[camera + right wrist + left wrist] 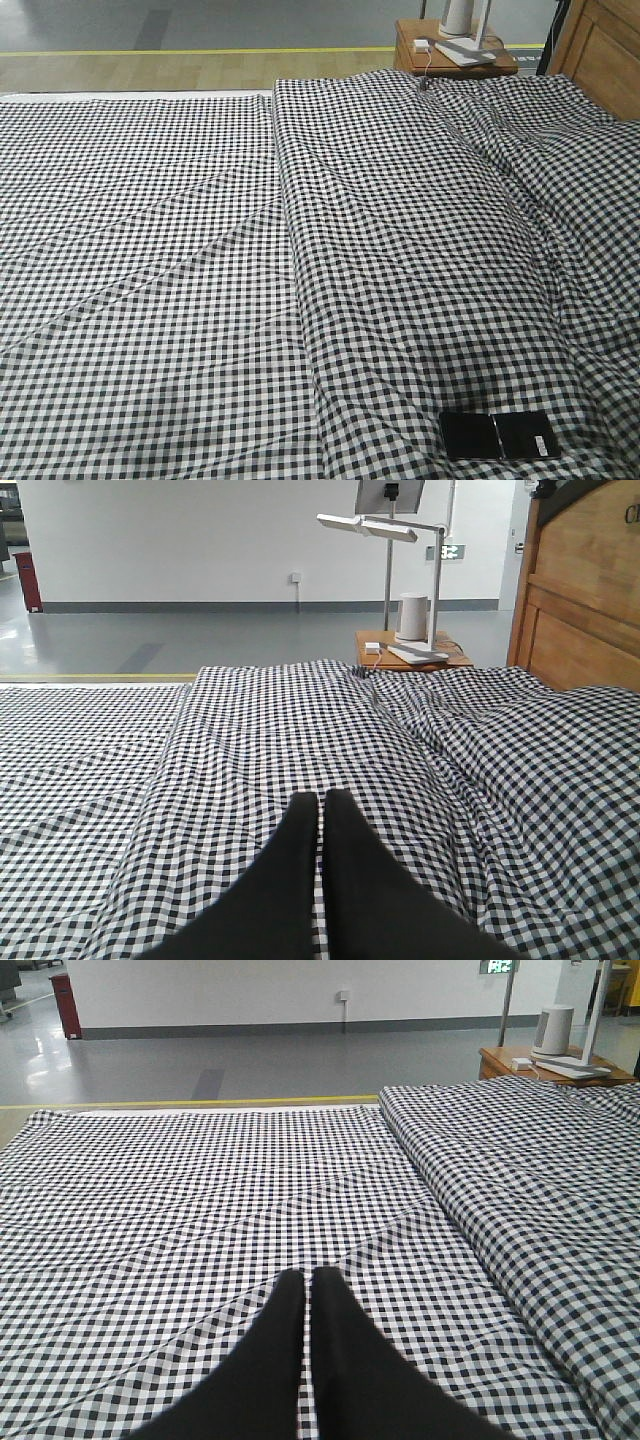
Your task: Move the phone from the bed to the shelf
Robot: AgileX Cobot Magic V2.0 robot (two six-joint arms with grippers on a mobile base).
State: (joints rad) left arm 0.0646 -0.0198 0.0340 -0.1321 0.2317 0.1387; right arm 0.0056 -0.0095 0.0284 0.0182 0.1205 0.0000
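Well, glossy black phone (499, 435) (creased midway) flat on gingham bed (200, 250).

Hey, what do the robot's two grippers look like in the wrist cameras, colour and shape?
Both look alike: the left gripper and the right gripper each show two plain matte black fingers, wide near the camera and tapering to rounded tips. No cables, markings or arm links are visible.
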